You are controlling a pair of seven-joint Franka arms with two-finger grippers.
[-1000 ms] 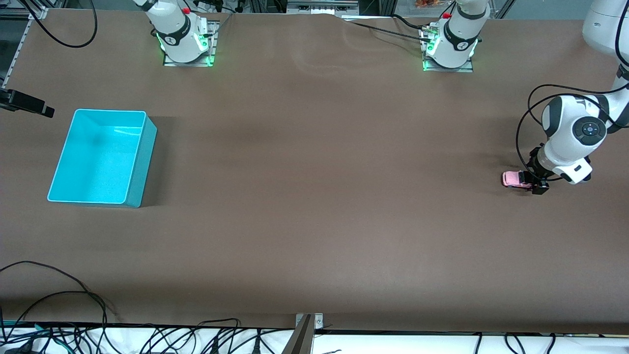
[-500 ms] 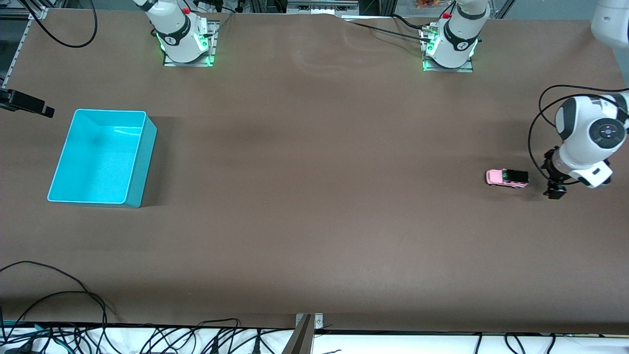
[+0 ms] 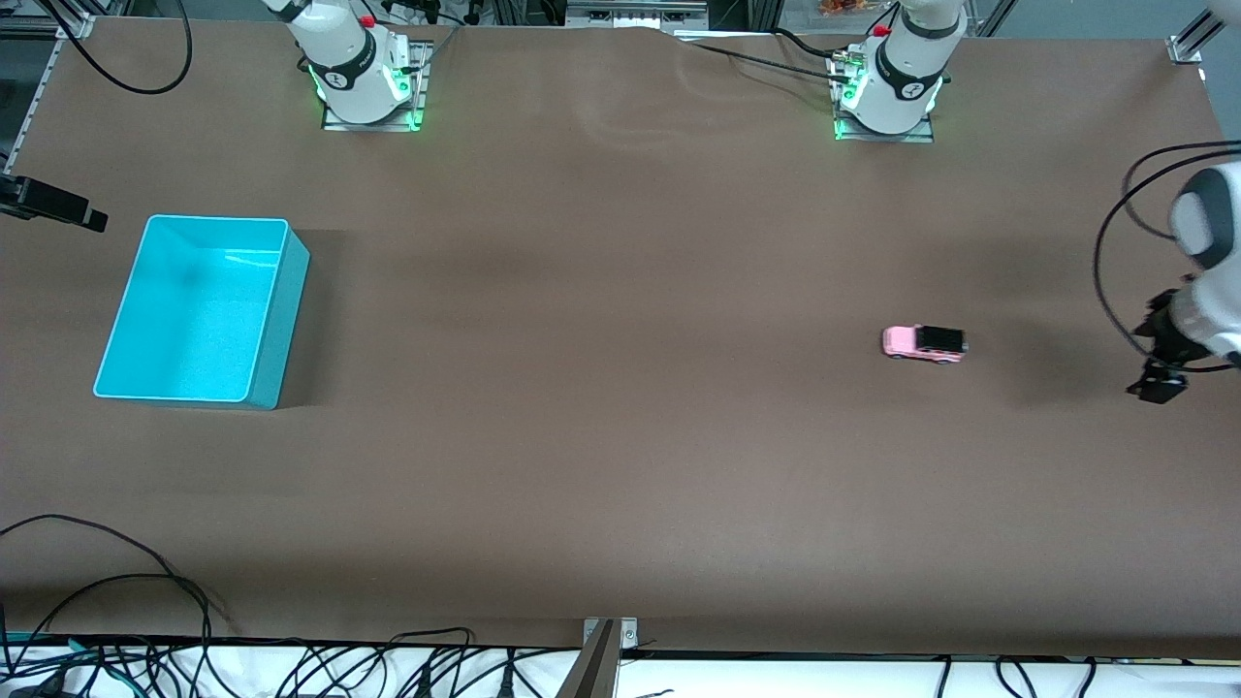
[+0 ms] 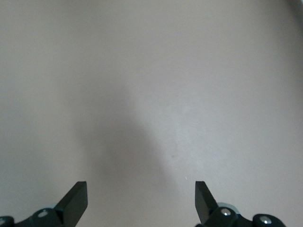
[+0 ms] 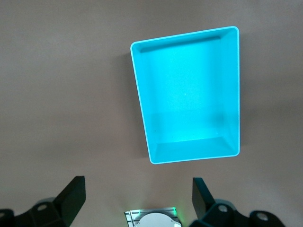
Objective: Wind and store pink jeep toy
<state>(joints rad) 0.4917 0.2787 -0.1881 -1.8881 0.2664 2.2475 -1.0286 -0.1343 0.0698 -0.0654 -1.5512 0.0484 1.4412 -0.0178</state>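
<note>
The pink jeep toy point(image 3: 924, 343), light pink with a black roof, stands alone on the bare brown table toward the left arm's end. My left gripper point(image 3: 1159, 383) is well apart from it, at the very end of the table. In the left wrist view the left gripper point(image 4: 141, 198) is open over bare table with nothing between its fingers, and the jeep is out of sight there. The turquoise bin point(image 3: 281, 330) sits empty at the right arm's end. My right gripper point(image 5: 138, 194) hangs open and empty high above the table beside the bin point(image 5: 189, 94).
The bases of two other arms stand along the table edge farthest from the front camera. Cables point(image 3: 116, 601) lie along the nearest edge. A wide stretch of brown table separates the jeep from the bin.
The left gripper rose away from the jeep and drew back toward its end of the table. The jeep has rolled away from it toward the right arm's end. The bin has not moved.
</note>
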